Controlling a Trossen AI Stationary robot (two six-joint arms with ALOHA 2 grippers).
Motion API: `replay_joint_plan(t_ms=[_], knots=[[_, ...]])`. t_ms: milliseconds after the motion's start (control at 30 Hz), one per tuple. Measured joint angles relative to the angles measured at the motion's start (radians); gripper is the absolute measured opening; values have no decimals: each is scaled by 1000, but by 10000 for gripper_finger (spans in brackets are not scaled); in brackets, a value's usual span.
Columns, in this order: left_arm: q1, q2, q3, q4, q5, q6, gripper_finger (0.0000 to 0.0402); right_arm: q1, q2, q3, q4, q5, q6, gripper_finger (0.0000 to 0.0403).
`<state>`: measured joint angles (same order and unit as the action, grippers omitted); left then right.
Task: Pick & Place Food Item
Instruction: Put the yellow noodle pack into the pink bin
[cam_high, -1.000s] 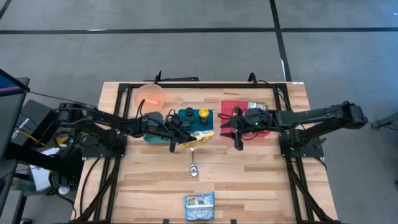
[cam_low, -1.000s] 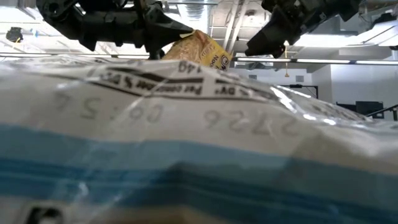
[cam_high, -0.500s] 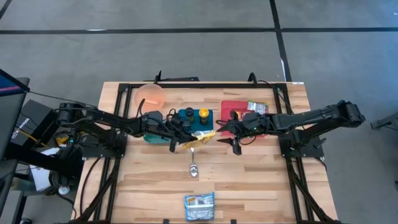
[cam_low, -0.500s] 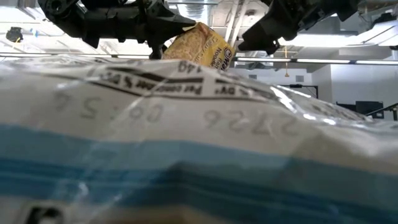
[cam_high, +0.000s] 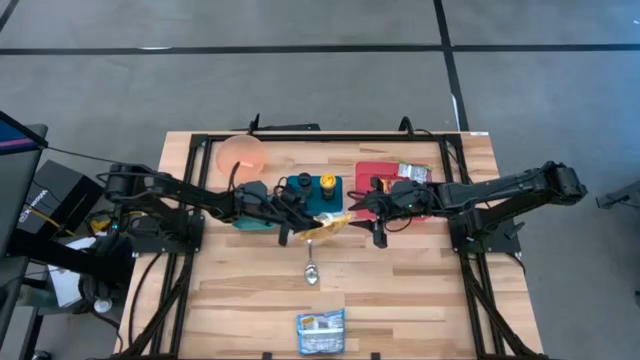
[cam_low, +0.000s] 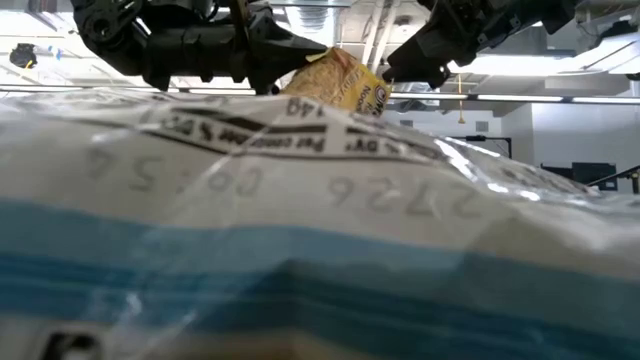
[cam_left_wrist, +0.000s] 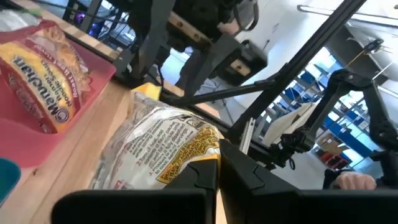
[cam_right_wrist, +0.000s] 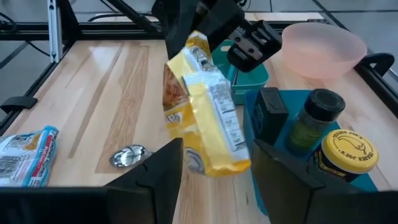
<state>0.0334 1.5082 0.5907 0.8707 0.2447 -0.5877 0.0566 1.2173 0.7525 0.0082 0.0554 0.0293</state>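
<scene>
Pinching yellow noodle packet (cam_high: 328, 222), left gripper (cam_high: 297, 226) clamped, right gripper (cam_high: 366, 222) spread beside it

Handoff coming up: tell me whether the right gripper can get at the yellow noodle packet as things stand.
Probably yes. The right gripper is open, with the yellow noodle packet just ahead between its fingers; the left gripper holds the packet's far end, and nothing shows between.

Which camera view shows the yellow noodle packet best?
The right wrist view: the yellow noodle packet hangs whole in the left claw. The high view shows it small, the low view only its top, the left wrist view close and cropped.
</scene>
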Motion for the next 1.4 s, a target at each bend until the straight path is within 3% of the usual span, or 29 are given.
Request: replay_joint_plan(t_ms=[600,1067,1400], knots=[[-16,4,75,-100,25,12,0,2,0,0,-56,-3,34,239],[-16,68,128,-104,42,15,0,2,100,0,-41,-4,23,239],[-15,90,128,-104,54,15,0,2,89,0,-85,-5,28,231]])
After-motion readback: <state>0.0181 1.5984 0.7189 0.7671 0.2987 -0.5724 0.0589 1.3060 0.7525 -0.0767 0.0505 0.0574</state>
